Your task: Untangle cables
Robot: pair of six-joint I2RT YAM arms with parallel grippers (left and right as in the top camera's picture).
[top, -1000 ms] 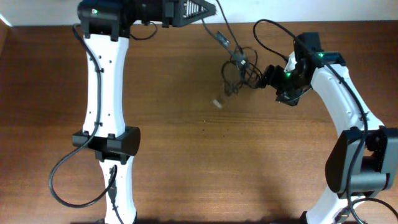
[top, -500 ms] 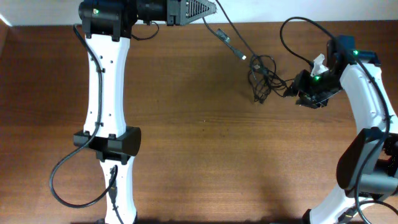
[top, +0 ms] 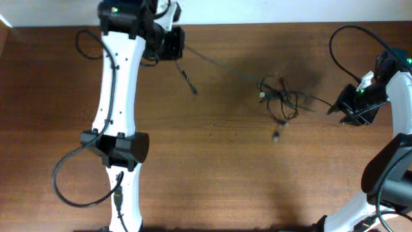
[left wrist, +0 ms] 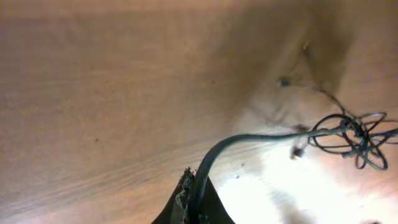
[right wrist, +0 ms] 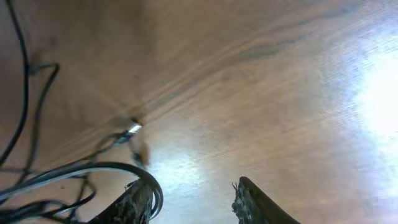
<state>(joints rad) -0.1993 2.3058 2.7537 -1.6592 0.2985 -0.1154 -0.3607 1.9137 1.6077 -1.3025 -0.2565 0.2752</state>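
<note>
- Left pincer [left wrist: 194, 186] clamped shut on one cable [left wrist: 249, 138], taut to the knot [top: 281, 100].
- My right pincer [right wrist: 191, 186], beyond the knot, stands half open.
- Knot intact; most work seemingly ahead.

Premises: a robotics lab or test bench. Grounds: two white jointed robot arms, the left arm [top: 116, 96] and the right arm [top: 394, 103], work over a plain brown wooden table [top: 212, 174]. A green status light [top: 114, 9] glows on the left arm, and thin black cables [top: 281, 103] hang tangled between the two.
</note>
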